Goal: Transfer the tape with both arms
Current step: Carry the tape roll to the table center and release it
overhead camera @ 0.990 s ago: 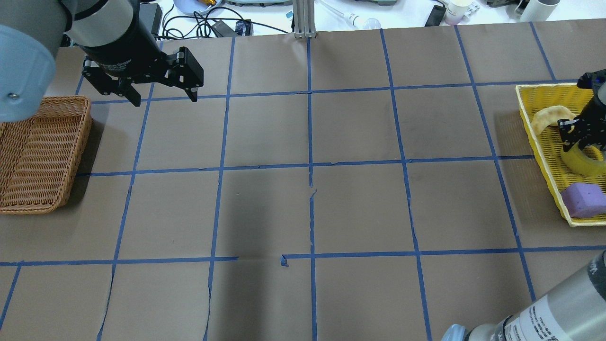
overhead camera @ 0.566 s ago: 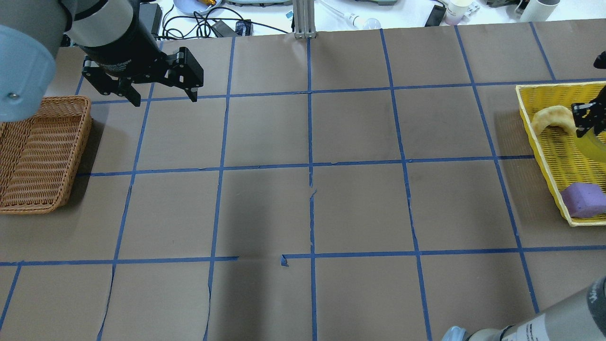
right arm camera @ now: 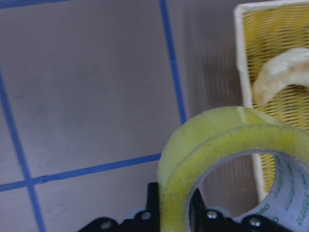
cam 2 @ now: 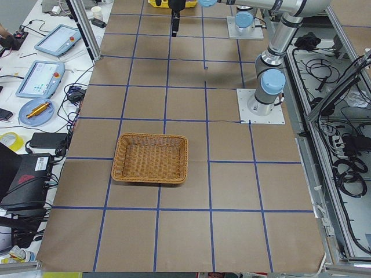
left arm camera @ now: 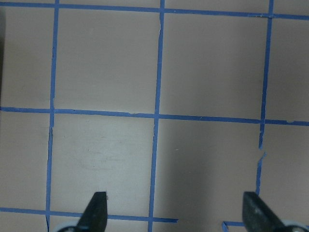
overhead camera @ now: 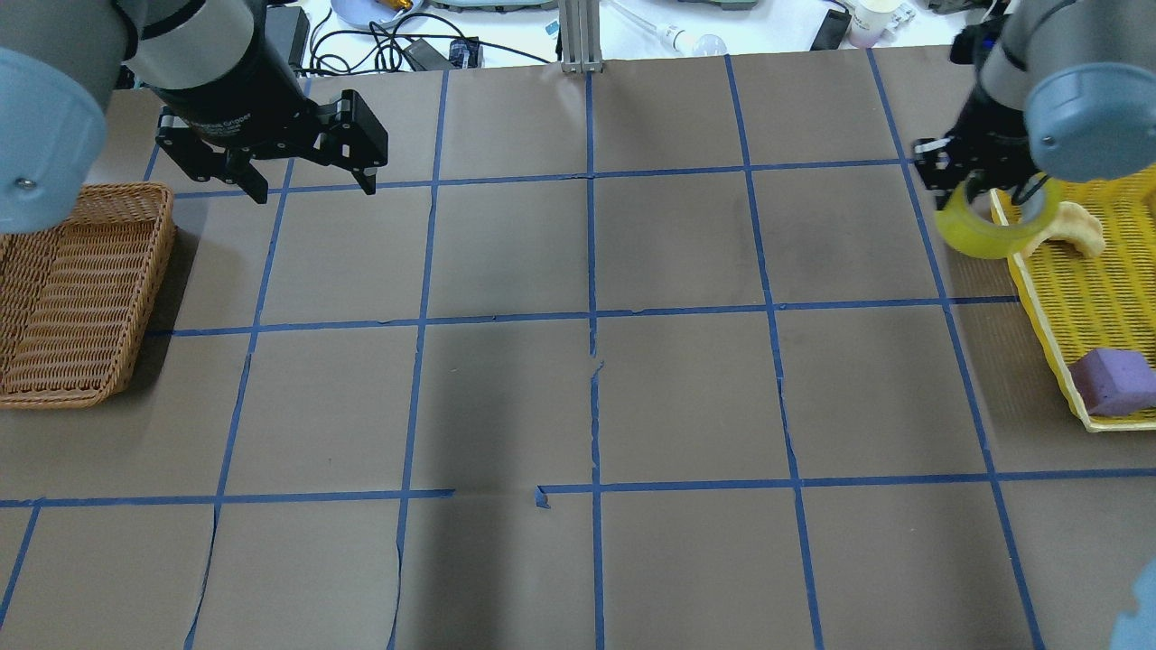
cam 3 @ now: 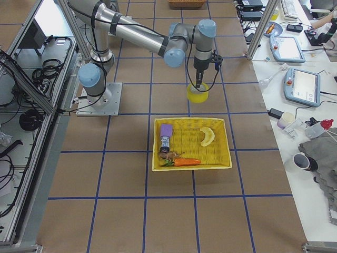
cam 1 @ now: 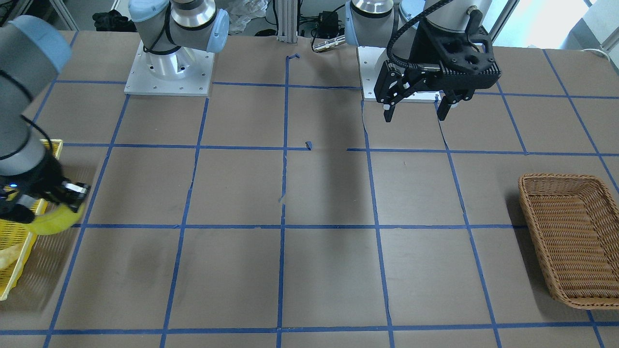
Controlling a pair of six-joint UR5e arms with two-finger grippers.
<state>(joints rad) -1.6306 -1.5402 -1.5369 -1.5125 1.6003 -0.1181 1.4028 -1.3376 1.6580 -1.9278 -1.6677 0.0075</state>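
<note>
My right gripper is shut on the yellow tape roll, pinching one wall of the ring. The roll hangs in the air over the table, just outside the left rim of the yellow tray. The right wrist view shows the tape close up, with my fingers on it. It also shows in the front view and in the right side view. My left gripper is open and empty, high over the far left of the table. The left wrist view shows its fingertips wide apart over bare paper.
The yellow tray holds a pale curved piece, a purple foam block and a carrot. A brown wicker basket stands at the table's left edge. Blue tape lines grid the brown paper.
My right gripper has lifted the tape out of the yellow tray and carried it left and farther away, past the tray's rim. My left arm has not moved.
</note>
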